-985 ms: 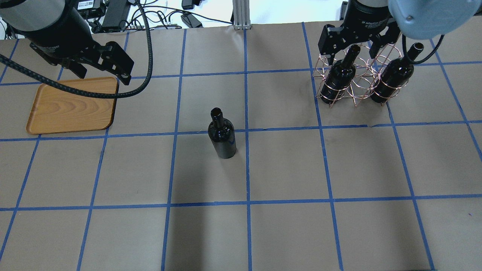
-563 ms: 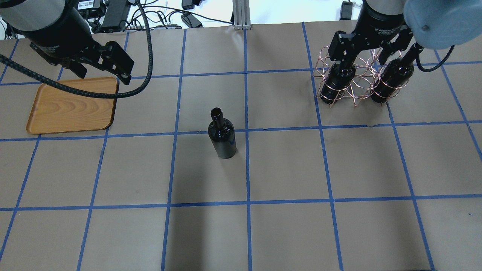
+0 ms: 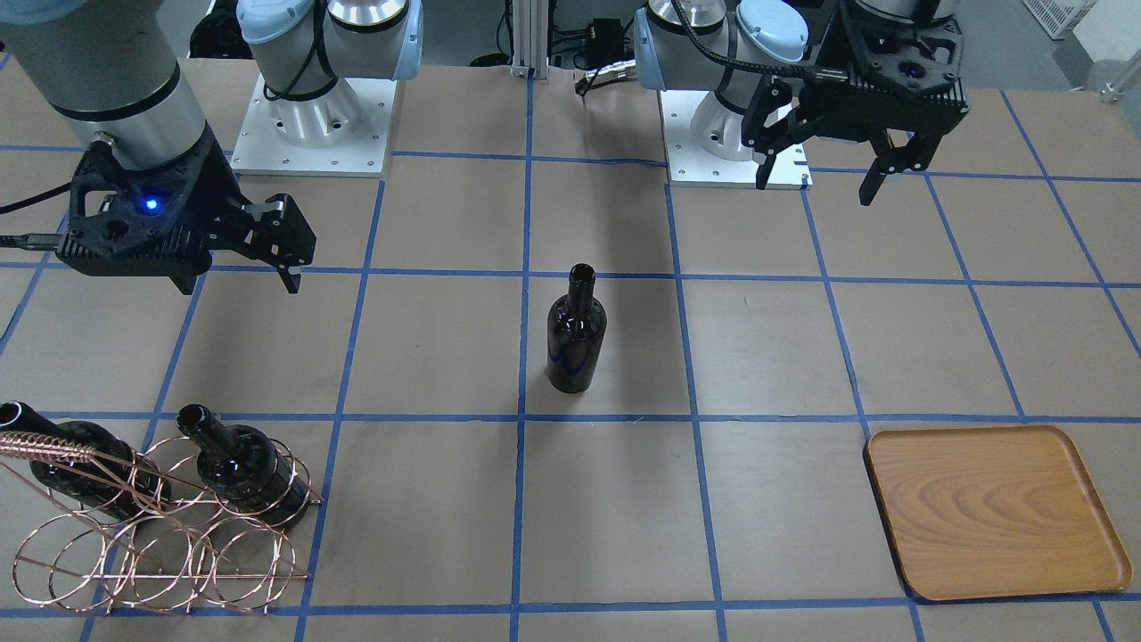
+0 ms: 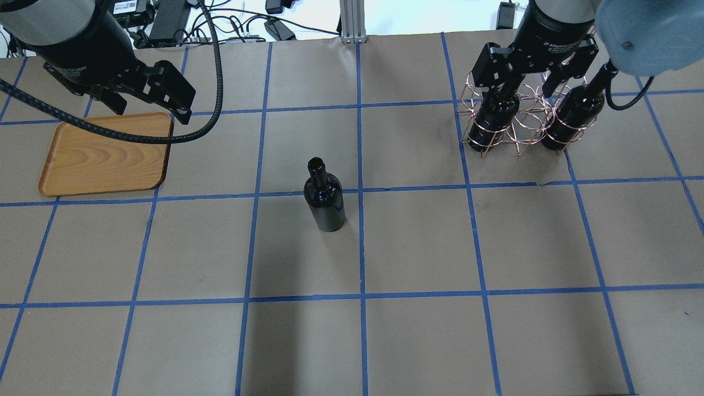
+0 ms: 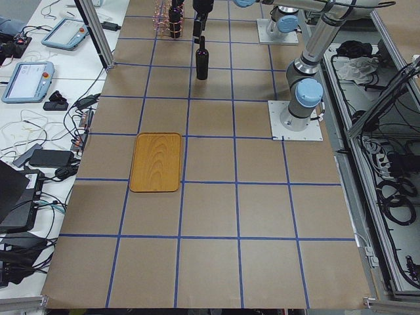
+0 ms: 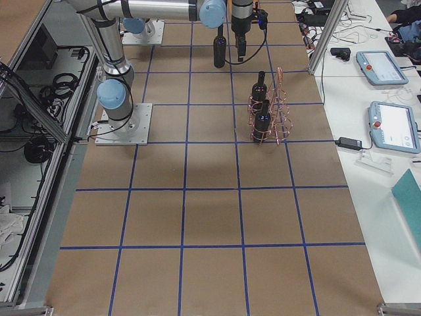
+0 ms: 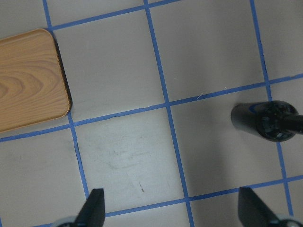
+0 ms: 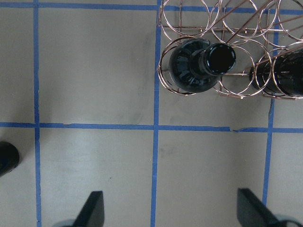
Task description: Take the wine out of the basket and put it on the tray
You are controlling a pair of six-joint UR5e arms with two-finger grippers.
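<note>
Left gripper point(image 7: 173, 210): fingers wide apart, empty, hovering by the tray point(image 7: 28, 80) corner.
Right gripper point(image 8: 173, 210): open, empty, raised near the basket point(image 3: 160, 553).
Wine point(image 4: 325, 201): upright mid-table, well apart from tray and basket.
First basket bottle point(image 8: 196, 66): held in a wire loop.
Second basket bottle point(image 8: 284, 75): cut off at the wrist view's edge.
Lettering point(image 4: 556, 46): white, on the right wrist body, too small to read.

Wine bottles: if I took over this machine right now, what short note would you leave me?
Left claw: open, empty, hanging near the tray.
Right claw: open, empty, hanging by the basket.
Wine: first basket bottle and second basket bottle sit in the basket; a third bottle stands upright mid-table.
Done: nothing is on the tray yet.
Left: grip a bottle and set it on the tray.
</note>
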